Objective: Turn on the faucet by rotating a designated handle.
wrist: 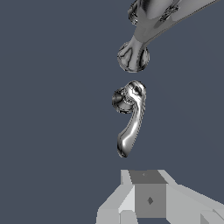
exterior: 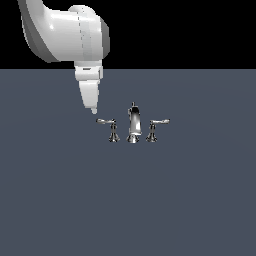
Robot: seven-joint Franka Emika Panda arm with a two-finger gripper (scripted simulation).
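Sim render, single Panda arm over flat grey-blue surface (exterior: 60,200). Chrome three-piece faucet (exterior: 133,125) mid-scene: tall central spout (exterior: 133,122), short lever each side on flared post. Target handle (exterior: 108,123) on the exterior view's left of the spout, lower than it; mirror lever (exterior: 156,123) on the exterior view's right, not the target.

Gripper (exterior: 93,111) coming down from upper part of the exterior view, tip just beside the free end of the handle's thin arm, slightly above and on the side away from the spout. No contact visible; small gap between tip and lever end. Fingers seen edge-on as one tapered shape in the exterior view, only blocky grey finger parts at the frame edge in the wrist view (wrist: 146,197); jaw opening cannot be told. Nothing held as far as visible.

Key relation: the handle's (wrist: 131,118) long axis points roughly at the gripper, free end nearest, pivot post farthest, spout base (wrist: 133,56) beyond that. In the exterior view the arm lies roughly level, reaching from its post out away from the spout, toward the gripper.

Stage, judged: approach, rotation not started. Next move likely calls for dropping beside the lever tip and pushing sideways about the post. Risk: slipping off the thin arm.
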